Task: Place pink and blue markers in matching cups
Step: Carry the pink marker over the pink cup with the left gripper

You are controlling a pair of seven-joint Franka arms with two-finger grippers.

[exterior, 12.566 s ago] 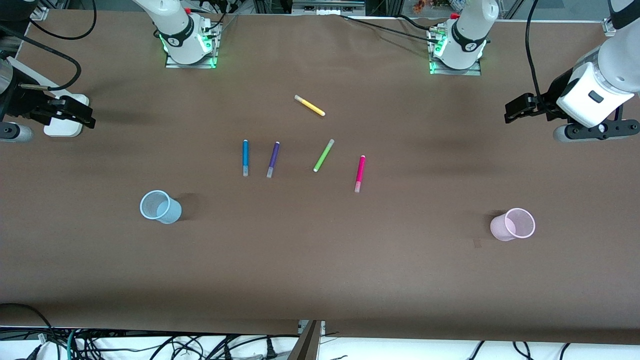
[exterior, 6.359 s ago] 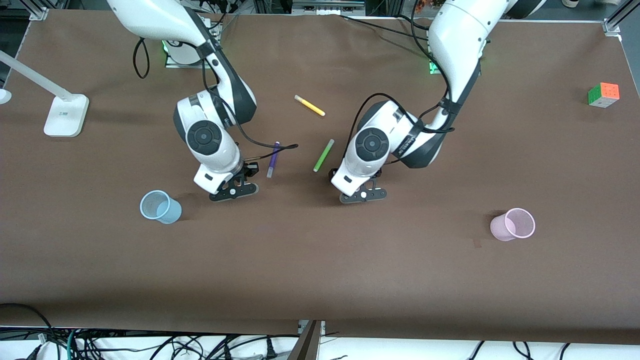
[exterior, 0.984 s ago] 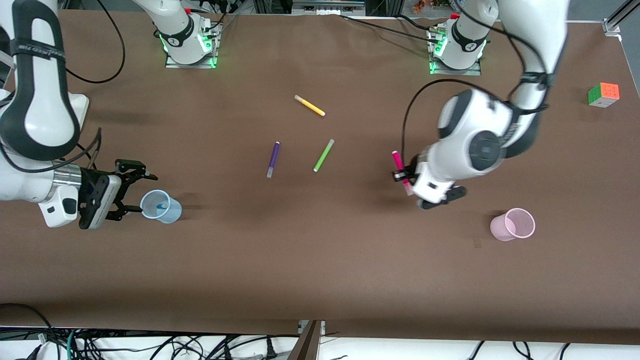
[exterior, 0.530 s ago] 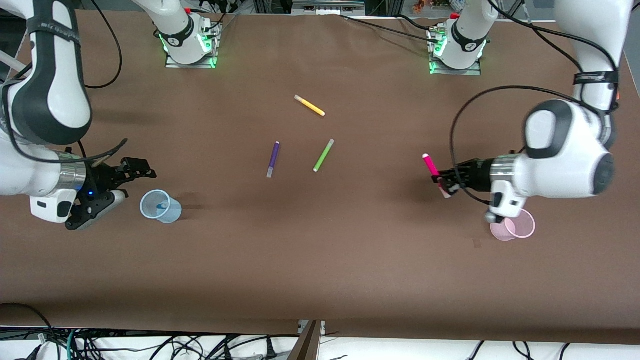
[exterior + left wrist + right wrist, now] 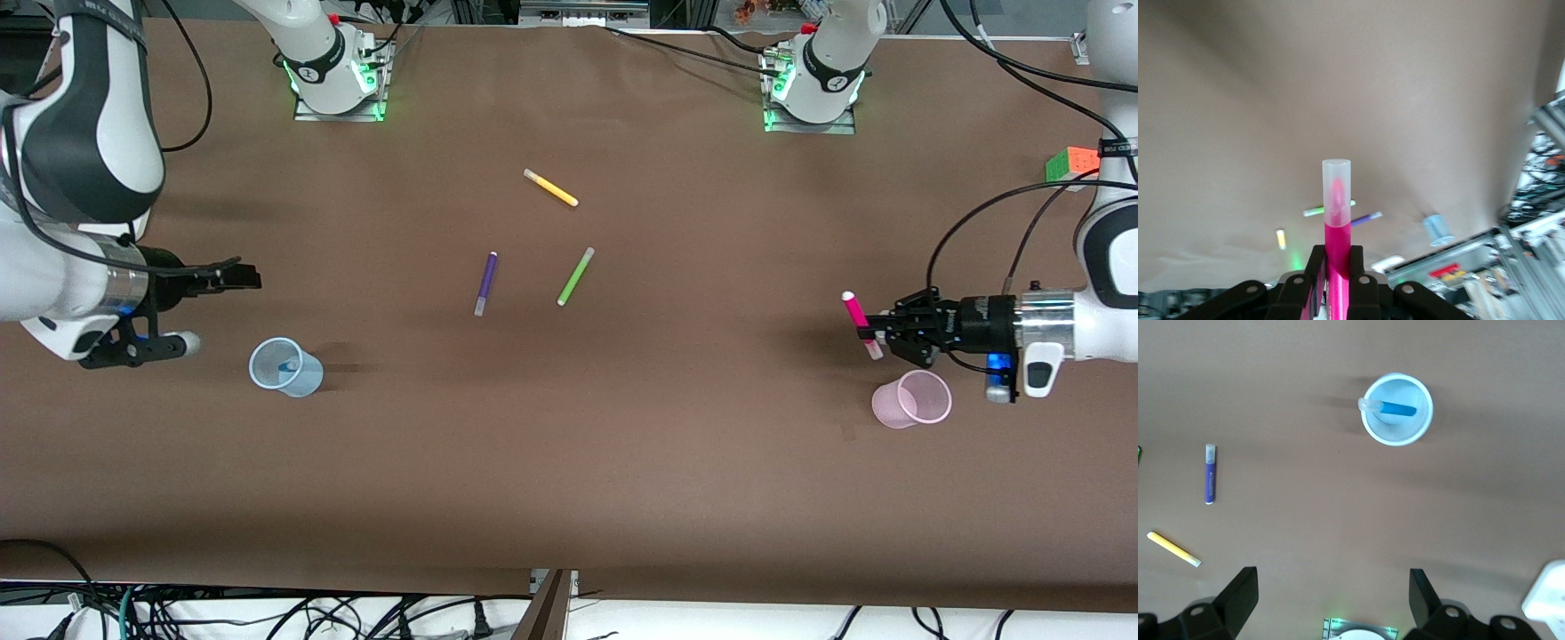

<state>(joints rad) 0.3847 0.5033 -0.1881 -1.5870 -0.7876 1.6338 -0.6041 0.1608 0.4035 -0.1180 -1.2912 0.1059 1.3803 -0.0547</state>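
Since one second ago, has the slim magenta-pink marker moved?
Yes. The slim magenta-pink marker, gripped by the left gripper, has travelled toward the left arm's end of the table and now hangs close above the pale pink translucent cup.

We count five markers — pink (image 5: 854, 313), blue (image 5: 1395, 409), purple (image 5: 485, 283), green (image 5: 575, 276), yellow (image 5: 551, 188); two cups — pale blue (image 5: 284, 367), pale pink (image 5: 912, 400). We see one puzzle cube (image 5: 1071, 164).

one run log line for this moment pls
left tool: shut on pink marker, near pink cup | right tool: open, empty | blue marker: in blue cup
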